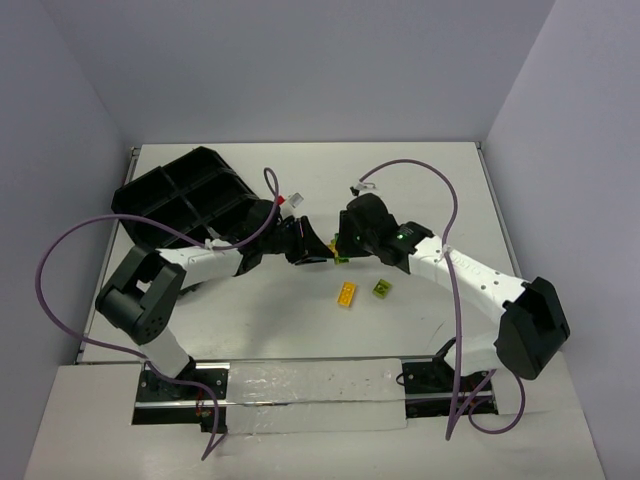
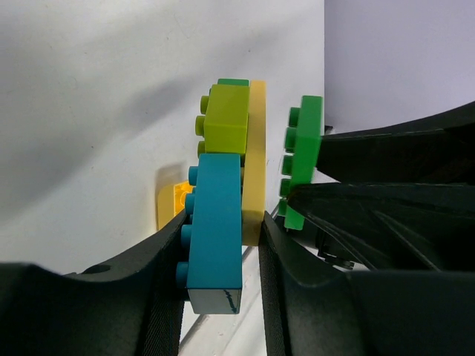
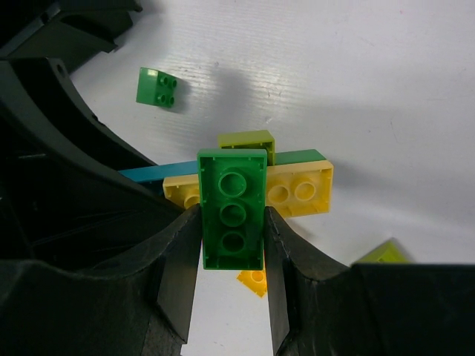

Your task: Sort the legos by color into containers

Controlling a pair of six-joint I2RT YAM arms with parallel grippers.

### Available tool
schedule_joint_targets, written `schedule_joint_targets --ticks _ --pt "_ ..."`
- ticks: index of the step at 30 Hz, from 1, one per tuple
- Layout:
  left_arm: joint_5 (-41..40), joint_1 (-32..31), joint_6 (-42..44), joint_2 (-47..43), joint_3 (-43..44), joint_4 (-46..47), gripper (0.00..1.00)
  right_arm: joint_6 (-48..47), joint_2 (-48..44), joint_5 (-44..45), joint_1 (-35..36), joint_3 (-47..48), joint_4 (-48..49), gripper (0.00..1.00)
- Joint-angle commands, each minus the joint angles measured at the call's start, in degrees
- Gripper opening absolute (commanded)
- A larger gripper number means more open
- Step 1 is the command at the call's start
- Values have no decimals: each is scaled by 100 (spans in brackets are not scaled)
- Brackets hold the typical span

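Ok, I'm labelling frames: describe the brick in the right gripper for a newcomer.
At the middle of the white table, where the arms meet, the right gripper is shut on the green brick. Its hollow side shows three tubes, unlike the cyan brick and lime brick behind it.

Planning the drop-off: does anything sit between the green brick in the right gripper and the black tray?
Yes: the left gripper, shut on a cyan-yellow-lime clump, sits between the green brick and the tray.

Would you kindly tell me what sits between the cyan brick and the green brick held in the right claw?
A yellow brick, seen edge-on in the left wrist view, sits between the cyan brick and the green brick.
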Motion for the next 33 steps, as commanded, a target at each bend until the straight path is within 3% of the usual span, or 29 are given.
schedule_joint_targets --ticks 1,5,9,15,17,19,29,33 --pt "-55 8 68 67 218 67 0 41 -393 190 -31 320 -6 20" --pt "-332 17 127 244 459 -195 1 -8 -564 1029 -59 398 -483 20" --pt "-446 8 238 603 842 -323 17 -34 -806 1275 -312 305 -723 20" --pt "-402 -64 584 1086 1602 -827 75 -44 -1025 1100 -559 172 -694 20" --pt "-502 -81 694 1085 1735 -1096 89 -42 -991 1071 -567 182 -683 20" --pt "-648 -89 812 1034 1846 -1334 96 -35 -971 1027 -567 202 -668 20" --pt "-2346 91 1533 -81 2514 -3411 93 -87 -623 523 -558 336 -387 20" --pt "-2866 762 1502 -613 2538 -4154 88 -91 -389 225 -524 535 -180 20"
